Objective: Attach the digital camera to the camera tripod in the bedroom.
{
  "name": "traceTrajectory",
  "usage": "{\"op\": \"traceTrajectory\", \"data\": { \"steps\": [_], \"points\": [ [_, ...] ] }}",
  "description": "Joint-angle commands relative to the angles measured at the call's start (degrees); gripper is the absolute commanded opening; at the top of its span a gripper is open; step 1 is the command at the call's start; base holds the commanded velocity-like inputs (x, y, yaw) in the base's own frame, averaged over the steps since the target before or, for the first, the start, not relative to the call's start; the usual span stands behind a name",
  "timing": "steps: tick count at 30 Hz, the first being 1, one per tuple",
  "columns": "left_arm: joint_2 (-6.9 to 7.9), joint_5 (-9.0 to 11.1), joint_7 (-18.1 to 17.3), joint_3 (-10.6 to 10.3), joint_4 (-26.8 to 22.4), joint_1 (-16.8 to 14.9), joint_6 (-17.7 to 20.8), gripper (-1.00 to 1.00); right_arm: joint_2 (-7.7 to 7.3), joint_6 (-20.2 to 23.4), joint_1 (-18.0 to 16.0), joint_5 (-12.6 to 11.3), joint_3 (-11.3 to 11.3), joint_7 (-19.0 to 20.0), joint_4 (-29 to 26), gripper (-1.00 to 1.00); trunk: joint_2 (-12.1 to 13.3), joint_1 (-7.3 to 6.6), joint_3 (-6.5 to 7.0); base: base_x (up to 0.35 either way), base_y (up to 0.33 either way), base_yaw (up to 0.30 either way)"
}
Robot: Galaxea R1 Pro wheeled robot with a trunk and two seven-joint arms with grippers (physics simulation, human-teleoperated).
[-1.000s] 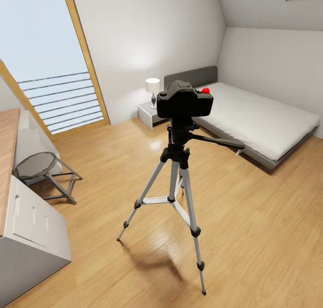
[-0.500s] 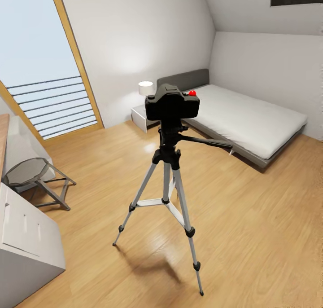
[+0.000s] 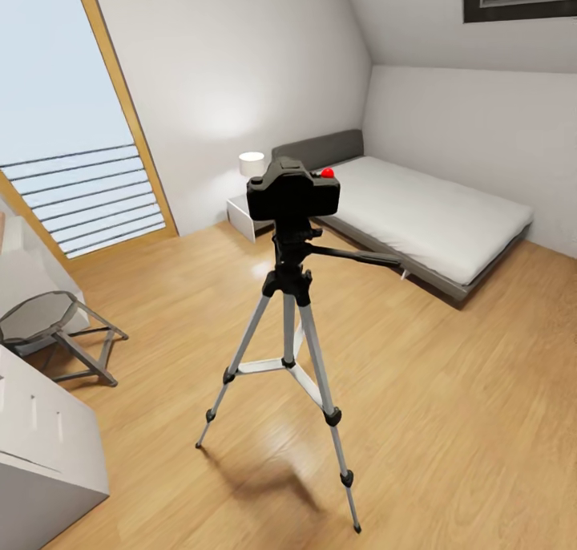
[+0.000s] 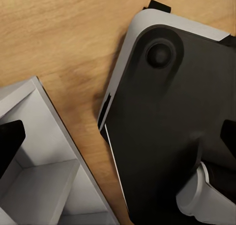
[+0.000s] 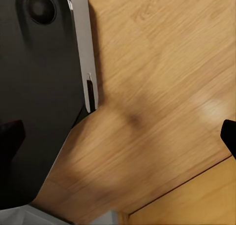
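Note:
The black digital camera (image 3: 292, 195), its red button (image 3: 327, 172) on top, sits on the head of the camera tripod (image 3: 290, 325). The tripod stands on the bedroom's light wood floor in the middle of the head view, silver legs spread and pan handle (image 3: 357, 256) pointing right. In the left wrist view my left gripper (image 4: 118, 141) is open over my own dark base (image 4: 172, 121). My right gripper (image 5: 118, 136) is open too, above the wood floor (image 5: 157, 87), with nothing between its fingers.
A low grey bed (image 3: 425, 213) lies at the back right, with a nightstand (image 3: 239, 212) and lamp (image 3: 252, 163) beside it. A round grey stool (image 3: 48, 325) and a white cabinet (image 3: 40, 446) stand at the left. A tall slanted window (image 3: 72, 133) fills the back left.
The whole head view has shifted: the camera backed off and turned, so tripod, stool and cabinet sit further left and the wooden desk top has left the picture. The tripod and camera stand unchanged.

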Motion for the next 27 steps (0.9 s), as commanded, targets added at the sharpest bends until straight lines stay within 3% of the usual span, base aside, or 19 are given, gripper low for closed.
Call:
{"op": "traceTrajectory", "data": {
  "steps": [1,27],
  "points": [
    [0.00,0.42,0.17,-0.49,-0.03,-0.03,0.18,1.00,0.03,-0.35,-0.07,-0.61,0.47,0.32,0.19,1.00,-0.09,0.03,0.00,0.000,0.000,-0.011],
    [0.00,0.41,0.17,-0.53,-0.03,-0.03,0.18,1.00,0.25,-0.30,0.05,-0.61,0.62,0.15,0.19,1.00,-0.09,0.03,2.32,0.000,0.000,-0.001]
  ]
}}
